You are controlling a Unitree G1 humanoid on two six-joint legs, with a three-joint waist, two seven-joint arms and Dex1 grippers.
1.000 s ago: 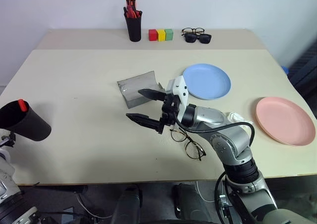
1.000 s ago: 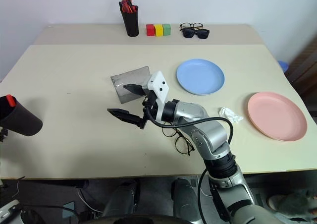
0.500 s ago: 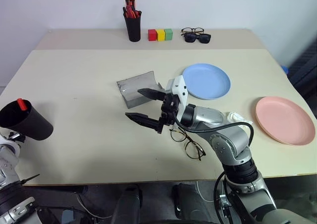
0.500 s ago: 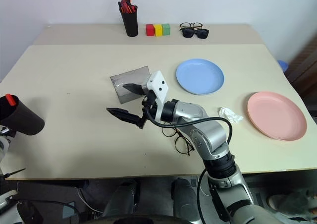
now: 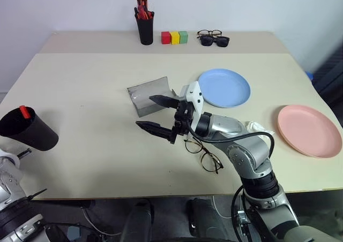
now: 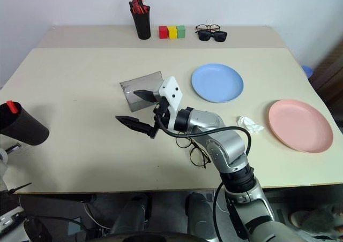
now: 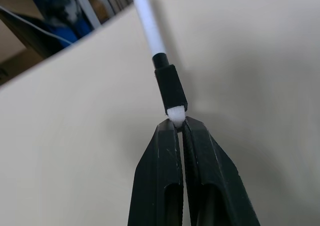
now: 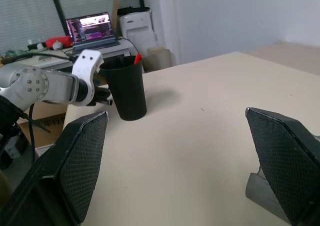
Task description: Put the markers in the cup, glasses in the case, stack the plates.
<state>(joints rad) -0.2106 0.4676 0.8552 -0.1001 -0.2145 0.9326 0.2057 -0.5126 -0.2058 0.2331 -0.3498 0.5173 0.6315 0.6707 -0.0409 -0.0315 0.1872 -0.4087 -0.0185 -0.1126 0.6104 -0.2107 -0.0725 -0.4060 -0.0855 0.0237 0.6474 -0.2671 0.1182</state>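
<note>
One marker left to cup.
Your left gripper is shut just at the white marker's tip at the table edge; the cup, red marker inside, stands nearby. Grasp, lift and drop it in.

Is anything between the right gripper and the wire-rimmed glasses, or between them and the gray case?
Nothing visible. The open right gripper hovers between the thin dark wire-rimmed glasses and the open gray oblong case.

matt black cup, smooth table
</note>
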